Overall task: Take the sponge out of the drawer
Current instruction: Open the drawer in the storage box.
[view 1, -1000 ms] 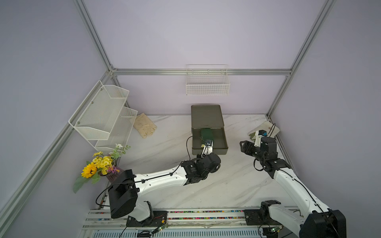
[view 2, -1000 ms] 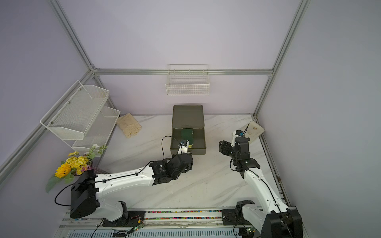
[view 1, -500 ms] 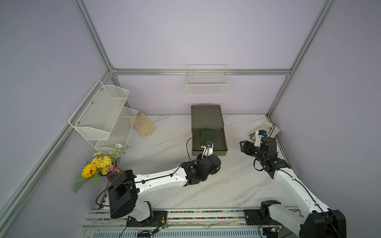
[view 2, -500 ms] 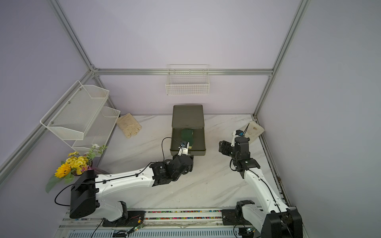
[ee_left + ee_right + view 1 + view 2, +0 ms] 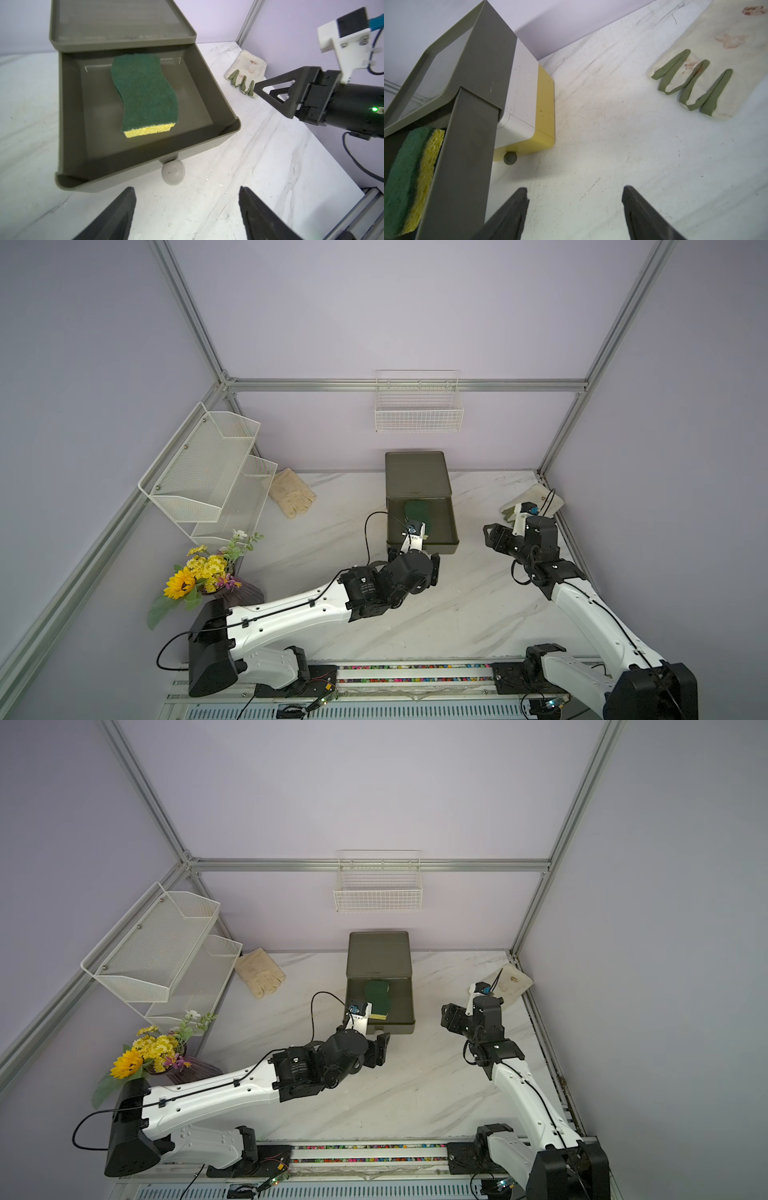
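Just in front of the drawer (image 5: 124, 166), the left hand (image 5: 186, 189) hangs well above the surface (image 5: 270, 166) with its jaws spread wide and nothing between them. The round grey knob (image 5: 173, 174) sits just beyond the fingertips, lined up with the gap but touching neither. The drawer stands well out of its olive housing (image 5: 120, 22), so the pull appears finished. The wide jaws would suit a reach over the front wall next.

Inside the drawer lies the sponge (image 5: 145, 93), flat, with its green scouring face up and the yellow foam beneath, running from back to front. Its far end lies at the housing's lip; whether it tucks under cannot be told. Its near yellow end stops short of the front wall, and both long sides stand clear of the side walls. That clearance probably leaves room for fingers to straddle its narrow waist from above.

To the right of the drawer, the right hand (image 5: 489, 536) is held above the surface, its jaws likewise apart and empty. Its tips aim toward the drawer's side wall but stay apart from it. It looks parked as a helper, near enough to steady the housing or take the sponge without crowding the left arm.

Further right of the drawer a stained work glove (image 5: 247, 66) lies flat, and another glove (image 5: 291, 497) lies well to the drawer's left. Neither is in the way.
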Available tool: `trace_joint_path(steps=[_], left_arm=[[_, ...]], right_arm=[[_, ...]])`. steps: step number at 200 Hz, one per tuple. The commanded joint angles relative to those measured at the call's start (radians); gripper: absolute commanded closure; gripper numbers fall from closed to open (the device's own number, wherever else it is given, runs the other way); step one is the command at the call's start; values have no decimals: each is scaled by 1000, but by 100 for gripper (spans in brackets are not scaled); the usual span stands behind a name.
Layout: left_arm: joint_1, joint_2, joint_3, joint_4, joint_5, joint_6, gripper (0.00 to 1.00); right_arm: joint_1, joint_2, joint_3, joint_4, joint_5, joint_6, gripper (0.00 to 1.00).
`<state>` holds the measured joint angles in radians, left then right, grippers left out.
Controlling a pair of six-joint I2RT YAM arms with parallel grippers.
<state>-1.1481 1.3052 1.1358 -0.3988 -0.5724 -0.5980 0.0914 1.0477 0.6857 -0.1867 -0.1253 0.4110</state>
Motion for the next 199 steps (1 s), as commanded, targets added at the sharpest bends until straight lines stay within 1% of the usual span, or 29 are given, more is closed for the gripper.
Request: trace_joint_path(steps=[1,9,19,35,50,71,102,106,139,157,199], left_arm=[[-3,-38,93,-64,-7,118,7],[-4,-37,119,-85,-20,148,2],[-4,-33,148,-106,-35,182,0],[7,-17,187,-126,-42,227,0],[32,2,220,-138,-5,233,0],[78,35,266,-147,65,220,0],[147,98,349,-179,135,197,1],[156,137,361,-186,145,190,1],[208,230,429,-210,200,162,0],[224,285,473,-231,196,146,0],[248,365,507,-233,162,87,1]], right_arm=[[-5,7,-11,15,-2,-12,24],[-4,6,-10,15,-3,-12,24],[-5,3,-10,14,-5,-11,24],[-4,2,-11,13,-4,-10,24],[-4,-1,-10,10,-5,-9,24],[-4,-4,-11,7,-3,-9,24],[-5,-7,-12,3,0,-10,24],[-5,-6,-12,4,-1,-11,24],[-4,-5,-12,6,-2,-13,24],[-4,-2,-15,4,-2,-15,24],[-5,-3,-17,5,-3,-20,24]])
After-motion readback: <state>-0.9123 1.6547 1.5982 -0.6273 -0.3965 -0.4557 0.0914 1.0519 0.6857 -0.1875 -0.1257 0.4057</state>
